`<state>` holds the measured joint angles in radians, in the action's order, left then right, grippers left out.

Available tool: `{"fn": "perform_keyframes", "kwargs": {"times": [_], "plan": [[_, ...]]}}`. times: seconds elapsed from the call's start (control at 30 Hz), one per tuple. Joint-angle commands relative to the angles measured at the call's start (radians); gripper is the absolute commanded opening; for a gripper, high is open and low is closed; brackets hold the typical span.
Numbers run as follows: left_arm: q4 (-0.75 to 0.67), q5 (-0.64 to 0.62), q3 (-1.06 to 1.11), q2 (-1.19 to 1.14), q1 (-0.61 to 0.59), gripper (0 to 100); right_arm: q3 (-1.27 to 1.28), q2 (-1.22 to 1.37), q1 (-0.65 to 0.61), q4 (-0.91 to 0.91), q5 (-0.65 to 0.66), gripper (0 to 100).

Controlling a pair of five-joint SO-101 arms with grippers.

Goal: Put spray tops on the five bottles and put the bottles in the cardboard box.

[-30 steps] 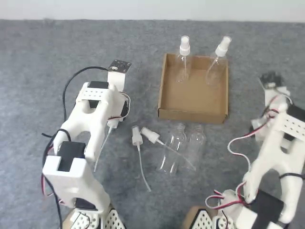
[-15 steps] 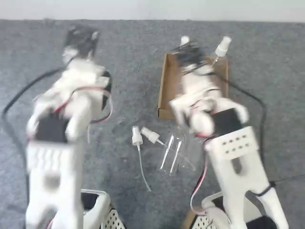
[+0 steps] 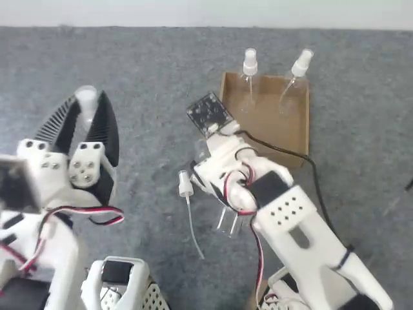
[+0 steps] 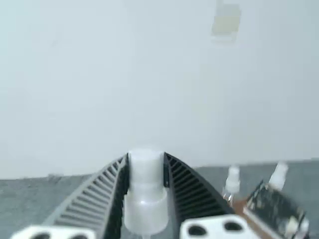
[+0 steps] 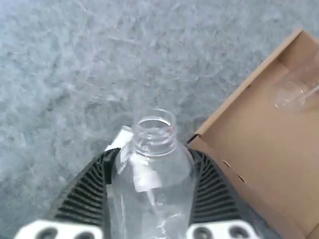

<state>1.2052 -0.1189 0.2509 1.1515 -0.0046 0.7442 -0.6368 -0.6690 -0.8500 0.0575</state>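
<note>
My left gripper [image 3: 86, 98] is raised high at the left, shut on a white spray top [image 4: 145, 191]. Over the middle of the carpet, my right gripper [image 5: 152, 155] is shut on a clear open-necked bottle [image 5: 153, 149] close to the corner of the cardboard box [image 5: 259, 149]. Another clear bottle [image 3: 227, 219] lies partly under the right arm [image 3: 264, 194]. One loose spray top [image 3: 186, 183] with a long tube lies on the carpet beside it. Two capped bottles [image 3: 249, 76] [image 3: 297, 74] stand at the far side of the box [image 3: 264, 129].
The surface is grey carpet, with a pale wall behind it. Both arm bases stand at the near edge. Bare carpet lies left of the box and at the far left.
The left arm has risen with the spray top held up. The right arm has swung in from the right side to the middle and closed on a bottle.
</note>
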Motion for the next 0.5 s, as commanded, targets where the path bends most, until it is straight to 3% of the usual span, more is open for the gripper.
{"fn": "perform_keyframes", "kwargs": {"times": [0.0,0.23,0.47], "plan": [[-0.091,-0.115,-0.039,0.003,0.003,1,0.038,-0.12,-0.047,0.085,-0.017,0.6],[-0.147,-0.18,-0.039,0.003,0.078,1,0.301,-0.292,-0.154,0.41,-0.017,0.6],[-0.153,-0.178,0.024,-0.052,0.152,1,0.377,-0.346,-0.223,0.455,-0.015,0.6]]}}
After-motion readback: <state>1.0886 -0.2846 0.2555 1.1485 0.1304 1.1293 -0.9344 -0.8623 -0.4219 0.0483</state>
